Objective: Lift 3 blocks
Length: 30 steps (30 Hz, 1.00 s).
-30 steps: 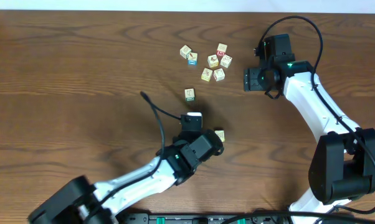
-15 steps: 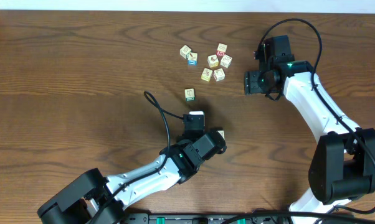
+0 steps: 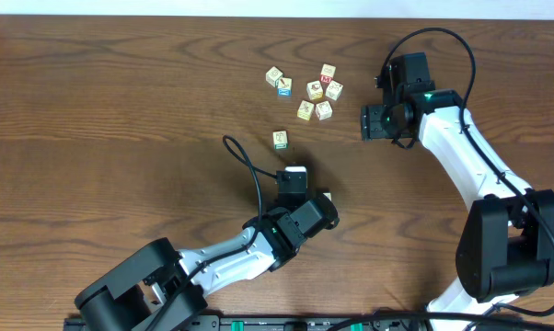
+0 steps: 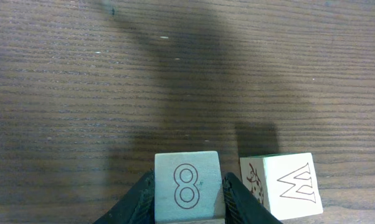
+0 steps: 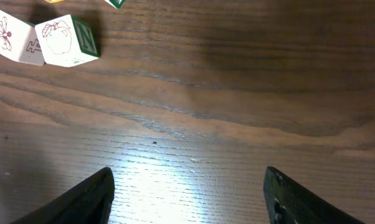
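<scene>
Left jaws pinch the 8-marked block (image 4: 187,186), just beside the green-edged block (image 4: 287,186) — raise it straight up, no sideways drag, lest that neighbour shift. Right jaws stand spread, well apart from it.

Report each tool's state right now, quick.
Left tool: closed on the block marked 8.
Right tool: open, holding nothing.
</scene>
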Each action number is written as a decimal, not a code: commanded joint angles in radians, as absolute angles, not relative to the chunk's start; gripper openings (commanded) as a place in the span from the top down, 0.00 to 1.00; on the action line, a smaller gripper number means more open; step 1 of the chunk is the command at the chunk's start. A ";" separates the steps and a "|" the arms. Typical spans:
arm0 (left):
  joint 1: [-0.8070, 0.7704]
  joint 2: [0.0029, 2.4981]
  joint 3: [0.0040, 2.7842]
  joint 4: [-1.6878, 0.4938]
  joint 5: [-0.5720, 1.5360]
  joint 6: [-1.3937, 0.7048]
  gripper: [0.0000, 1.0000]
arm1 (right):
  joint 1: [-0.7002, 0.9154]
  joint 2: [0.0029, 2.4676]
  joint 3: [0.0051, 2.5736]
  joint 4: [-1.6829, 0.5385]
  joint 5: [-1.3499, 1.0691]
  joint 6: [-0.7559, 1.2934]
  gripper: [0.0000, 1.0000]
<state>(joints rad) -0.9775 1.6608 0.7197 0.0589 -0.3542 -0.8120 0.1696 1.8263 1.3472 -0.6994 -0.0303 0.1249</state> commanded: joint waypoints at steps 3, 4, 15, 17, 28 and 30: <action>-0.979 1.671 0.724 0.063 -0.375 -0.818 0.83 | 0.172 1.831 1.361 -0.702 -0.035 0.133 0.26; -0.979 1.671 0.724 0.066 -0.375 -0.817 0.77 | 0.172 1.831 1.361 -0.702 -0.035 0.133 0.26; -0.979 1.670 0.725 0.117 -0.375 -0.816 0.52 | 0.172 1.831 1.361 -0.702 -0.035 0.133 0.25; -0.979 1.670 0.725 0.117 -0.375 -0.817 0.46 | 0.172 1.831 1.361 -0.703 -0.035 0.133 0.26; -0.969 1.533 0.725 0.111 -0.391 -0.652 0.31 | 0.172 1.831 1.361 -0.707 -0.036 0.133 0.27; -0.941 1.457 0.725 0.088 -0.419 -0.651 0.31 | 0.172 1.831 1.361 -0.712 -0.036 0.133 0.28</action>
<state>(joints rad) -0.9741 1.5700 0.7193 0.1066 -0.3584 -0.7120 0.1696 1.8263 1.3472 -0.7063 -0.0303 0.1253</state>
